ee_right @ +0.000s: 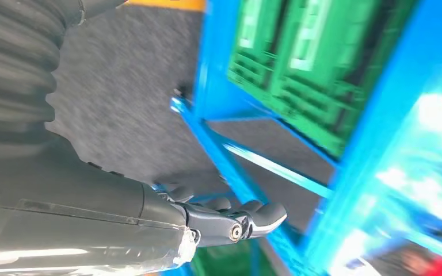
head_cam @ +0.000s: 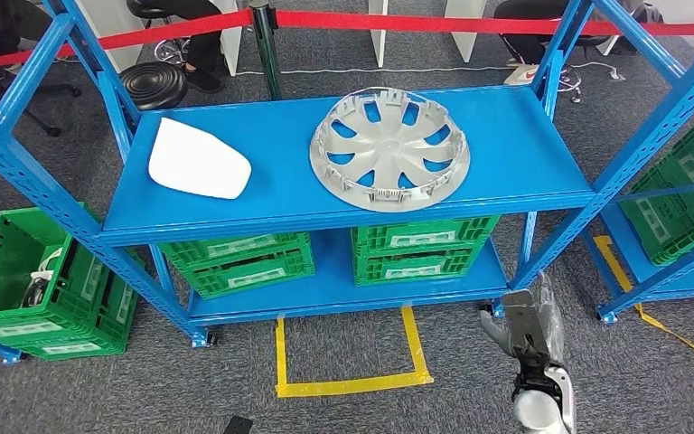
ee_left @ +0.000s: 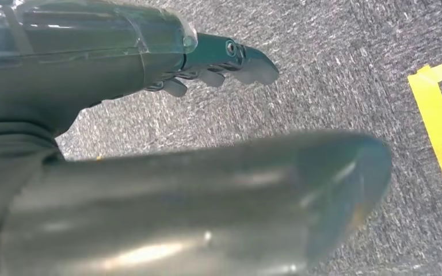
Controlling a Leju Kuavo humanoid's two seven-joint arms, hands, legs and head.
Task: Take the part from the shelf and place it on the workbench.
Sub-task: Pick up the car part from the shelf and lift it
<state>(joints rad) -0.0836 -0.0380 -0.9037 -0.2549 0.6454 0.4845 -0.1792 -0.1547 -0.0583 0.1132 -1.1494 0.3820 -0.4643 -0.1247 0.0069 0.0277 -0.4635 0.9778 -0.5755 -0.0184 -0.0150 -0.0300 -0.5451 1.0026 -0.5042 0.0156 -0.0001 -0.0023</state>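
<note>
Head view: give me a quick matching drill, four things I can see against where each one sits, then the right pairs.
Things:
1. silver wheel cover
2. white panel
3. green crates
4. right hand

Places:
A. left part of the top shelf
B. low over the carpet, off the shelf's right front corner
C. lower shelf, under the top one
D. middle to right of the top shelf

Pairs: 1-D, 2-A, 3-C, 4-B
</note>
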